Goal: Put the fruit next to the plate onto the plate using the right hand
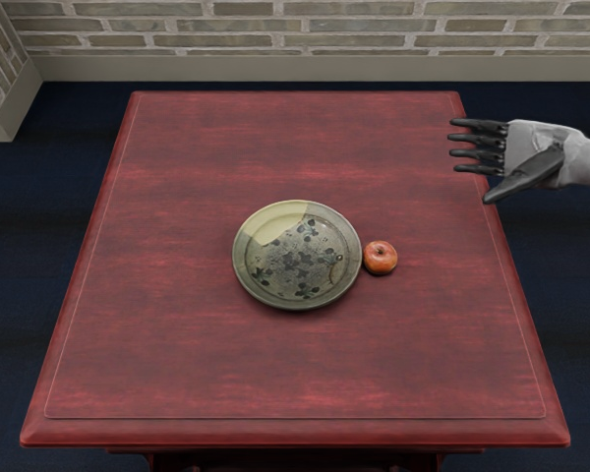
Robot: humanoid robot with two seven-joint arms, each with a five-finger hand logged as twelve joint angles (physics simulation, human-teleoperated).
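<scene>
A small red-orange fruit (380, 257) lies on the table, touching the right rim of a round olive-green plate (259, 229) with a dark speckled centre. The plate sits near the middle of the red wooden table and carries nothing. My right hand (482, 149) comes in from the right edge and hovers over the table's far right edge, well above and to the right of the fruit. Its black fingers are stretched out straight toward the left and hold nothing. The left arm does not show.
The red table (177, 374) fills most of the view, with dark blue floor around it. A brick wall (275, 25) runs along the back and a pale corner post (5, 88) stands at the far left.
</scene>
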